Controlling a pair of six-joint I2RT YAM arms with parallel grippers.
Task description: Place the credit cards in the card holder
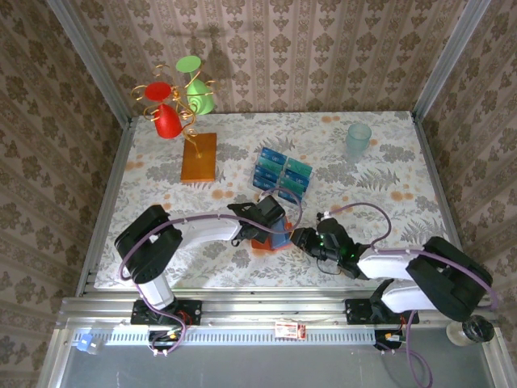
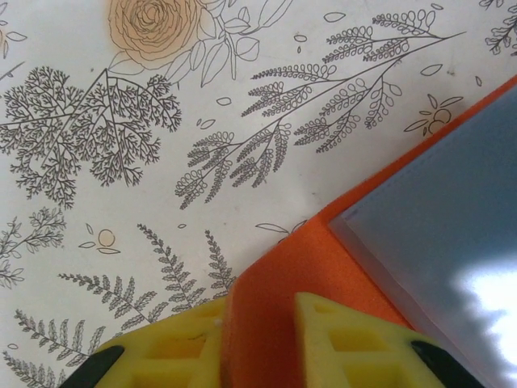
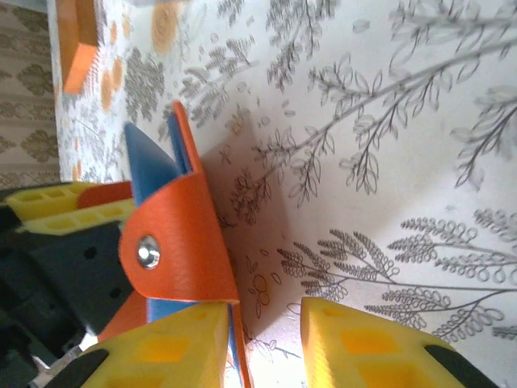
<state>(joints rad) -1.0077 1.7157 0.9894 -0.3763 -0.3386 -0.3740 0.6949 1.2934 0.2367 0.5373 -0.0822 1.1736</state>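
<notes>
Card holder sits near the middle front of the surface, between both arms, propped half open on its edge. It looks light and floppy, with soft leathery flaps and a snap on the rounded tab. I judge it'll fold or skid if pushed, so I'd pinch a flap edge, not the tab. Blue plastic pockets are tucked in its fold. Left gripper is nearly closed, pinching an orange flap. Right gripper is slightly parted, with the holder's edge against one finger, gripping nothing. The credit cards stand clustered further back, overlapping. They look thin, stiff and slick, so I'd take them by an edge. Teal cup is at far right, contents unreadable.
</notes>
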